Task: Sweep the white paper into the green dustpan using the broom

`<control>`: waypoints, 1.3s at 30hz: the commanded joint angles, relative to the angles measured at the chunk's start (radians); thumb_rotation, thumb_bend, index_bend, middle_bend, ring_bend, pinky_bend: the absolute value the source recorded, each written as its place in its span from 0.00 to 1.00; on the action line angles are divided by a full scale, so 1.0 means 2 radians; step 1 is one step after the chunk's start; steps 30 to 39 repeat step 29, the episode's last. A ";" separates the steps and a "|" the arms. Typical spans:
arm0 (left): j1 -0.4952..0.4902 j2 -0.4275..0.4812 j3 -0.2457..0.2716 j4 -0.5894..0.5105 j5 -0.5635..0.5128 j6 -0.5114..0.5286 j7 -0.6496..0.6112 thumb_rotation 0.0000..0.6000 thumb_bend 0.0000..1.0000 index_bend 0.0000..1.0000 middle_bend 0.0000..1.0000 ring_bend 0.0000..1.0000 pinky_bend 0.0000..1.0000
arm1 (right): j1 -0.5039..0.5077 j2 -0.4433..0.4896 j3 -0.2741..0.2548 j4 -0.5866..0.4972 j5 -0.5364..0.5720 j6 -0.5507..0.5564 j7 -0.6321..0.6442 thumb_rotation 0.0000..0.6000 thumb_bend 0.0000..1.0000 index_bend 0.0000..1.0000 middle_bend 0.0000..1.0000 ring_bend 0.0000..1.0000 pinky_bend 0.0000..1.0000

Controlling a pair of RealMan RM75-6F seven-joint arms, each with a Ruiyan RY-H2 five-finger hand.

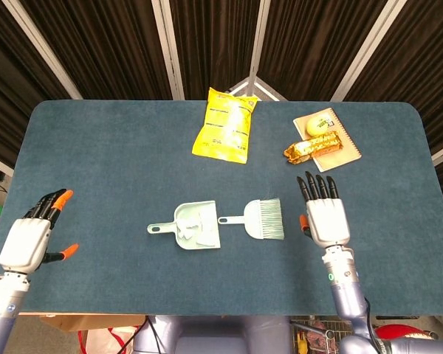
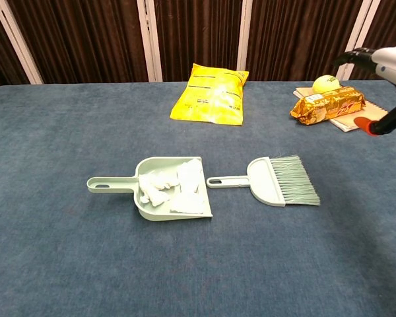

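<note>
Right hand (image 1: 325,216) empty, fingers (image 1: 317,186) straight and spread, hovering above table (image 1: 96,147). Broom (image 1: 260,218) lay flat just off thumb side of those fingers, apart from them, bristles toward hand, handle tip just beside green dustpan (image 1: 193,226). White paper (image 2: 178,185) sat inside dustpan. Left hand (image 1: 31,236) empty too, fingers (image 1: 50,203) spread, well apart from dustpan. Yellow snack bag (image 1: 225,125) and notebook (image 1: 338,144) lay beyond right fingertips.
</note>
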 commanded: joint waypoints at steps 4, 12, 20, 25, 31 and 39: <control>0.024 0.006 0.019 0.018 0.031 0.009 -0.019 1.00 0.00 0.03 0.00 0.02 0.19 | -0.027 0.032 -0.020 -0.002 -0.025 -0.004 0.047 1.00 0.42 0.00 0.00 0.00 0.02; 0.064 0.010 0.048 0.061 0.092 0.044 -0.062 1.00 0.00 0.00 0.00 0.00 0.12 | -0.097 0.087 -0.092 0.021 -0.129 0.011 0.170 1.00 0.42 0.00 0.00 0.00 0.00; 0.098 0.003 0.063 0.131 0.146 0.088 -0.061 1.00 0.00 0.00 0.00 0.00 0.03 | -0.175 0.133 -0.168 0.054 -0.232 0.061 0.267 1.00 0.39 0.00 0.00 0.00 0.00; 0.106 -0.008 0.057 0.156 0.140 0.083 -0.056 1.00 0.00 0.00 0.00 0.00 0.01 | -0.208 0.132 -0.171 0.101 -0.279 0.108 0.279 1.00 0.39 0.00 0.00 0.00 0.00; 0.111 -0.010 0.050 0.155 0.138 0.087 -0.061 1.00 0.00 0.00 0.00 0.00 0.01 | -0.217 0.125 -0.157 0.116 -0.286 0.118 0.291 1.00 0.39 0.00 0.00 0.00 0.00; 0.111 -0.010 0.050 0.155 0.138 0.087 -0.061 1.00 0.00 0.00 0.00 0.00 0.01 | -0.217 0.125 -0.157 0.116 -0.286 0.118 0.291 1.00 0.39 0.00 0.00 0.00 0.00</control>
